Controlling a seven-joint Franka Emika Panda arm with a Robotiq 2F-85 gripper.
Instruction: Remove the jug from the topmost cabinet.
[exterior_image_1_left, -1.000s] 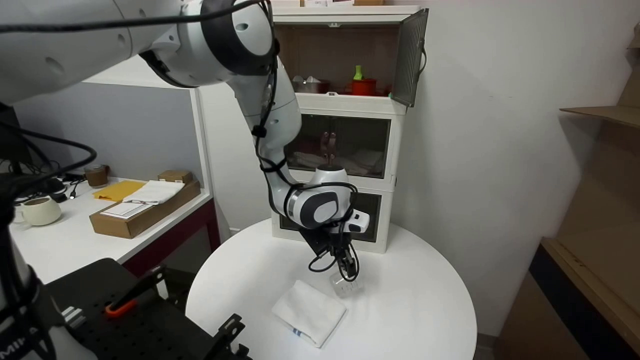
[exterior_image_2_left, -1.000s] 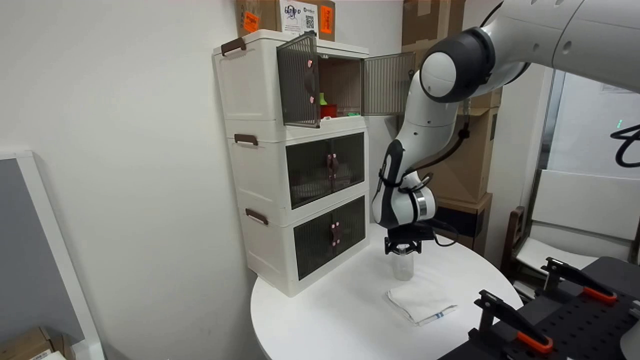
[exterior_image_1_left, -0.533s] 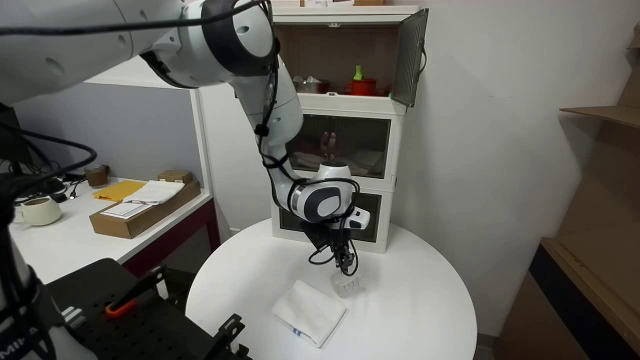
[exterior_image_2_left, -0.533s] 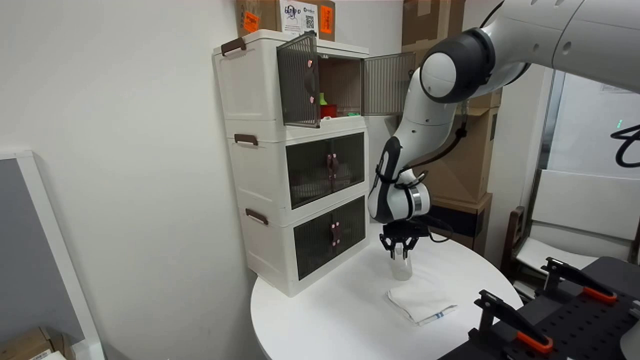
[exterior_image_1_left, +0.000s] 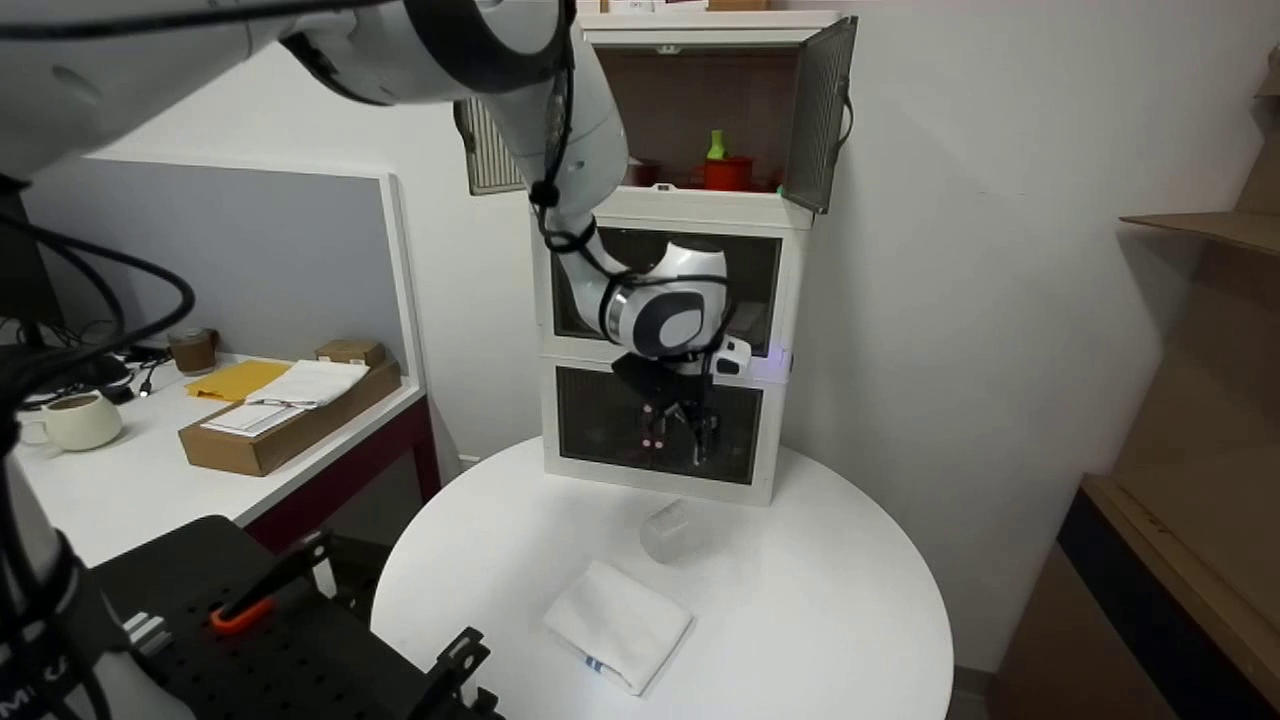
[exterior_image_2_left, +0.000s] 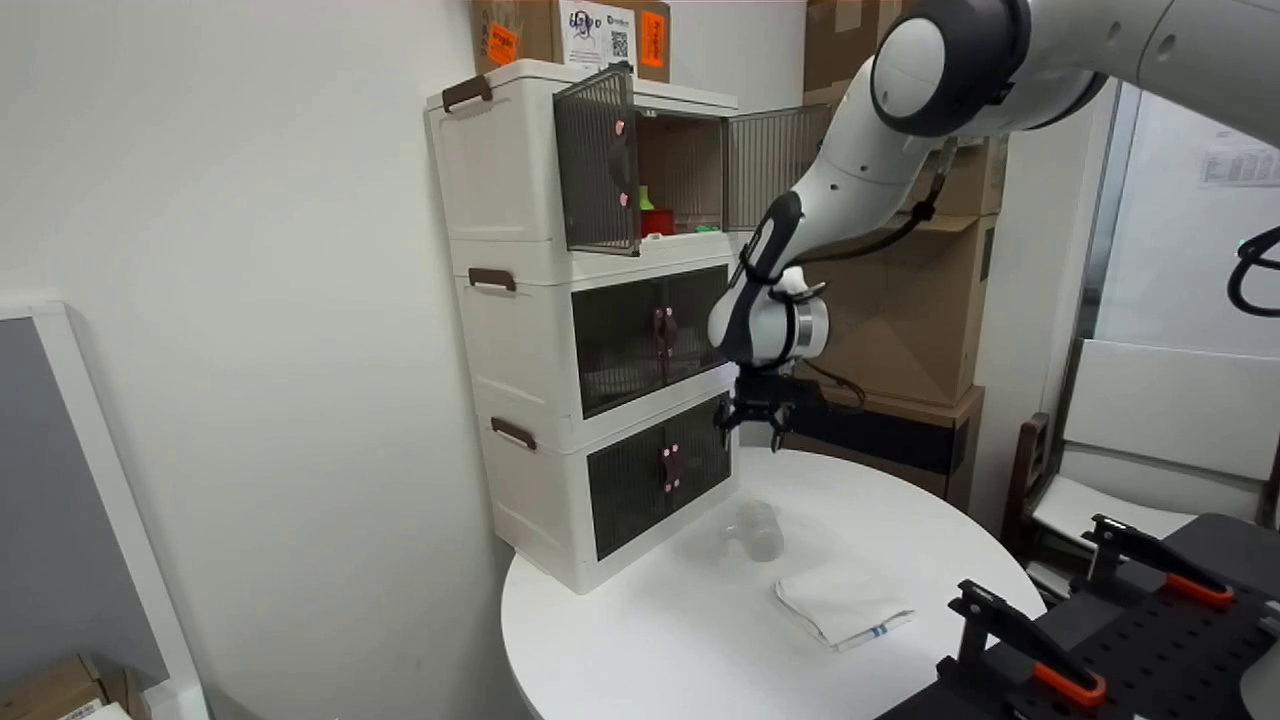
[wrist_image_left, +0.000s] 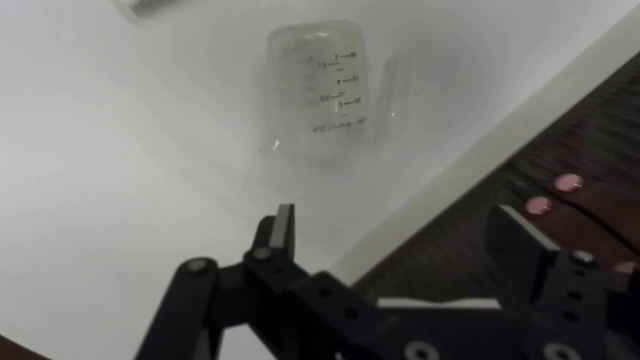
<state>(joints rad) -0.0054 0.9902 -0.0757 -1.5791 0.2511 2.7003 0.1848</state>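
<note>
Firstly, at nearest range, the arm (exterior_image_1_left: 600, 140) slopes down toward the counter (exterior_image_1_left: 800, 620), its wrist (exterior_image_1_left: 668, 320) bent so that the jaws point downward before the dark-fronted lowest compartment (exterior_image_2_left: 630, 490). The jaws are released: the fingertips (wrist_image_left: 283, 225) stand wide apart, raised well clear of the counter.

Next, the jug (wrist_image_left: 320, 85), clear and printed with measuring marks, is on the counter, out of the topmost cabinet (exterior_image_2_left: 500, 165). It is below the jaws and apart from them; in the wrist view it shows ahead of the fingertips, with its handle (wrist_image_left: 392, 100) on the side toward the lowest compartment. A folded white cloth (exterior_image_1_left: 618, 625) lies near the jug, not touching it.

Farther back, both doors (exterior_image_2_left: 600, 165) of the topmost cabinet stand open, with a red pot (exterior_image_1_left: 728, 175) inside and a green item (exterior_image_1_left: 716, 145) showing above the pot; whether that item stands in the pot or behind it cannot be told.

As to visibility, the jug's outline fades into the white counter, and its marks are too small to read with certainty. Its body (exterior_image_2_left: 765, 540) looks tilted in an exterior view; whether it rests fully on its side cannot be told. The arm covers part of the cabinet interior in an exterior view. The arm's upper section runs out of frame in both exterior views.
</note>
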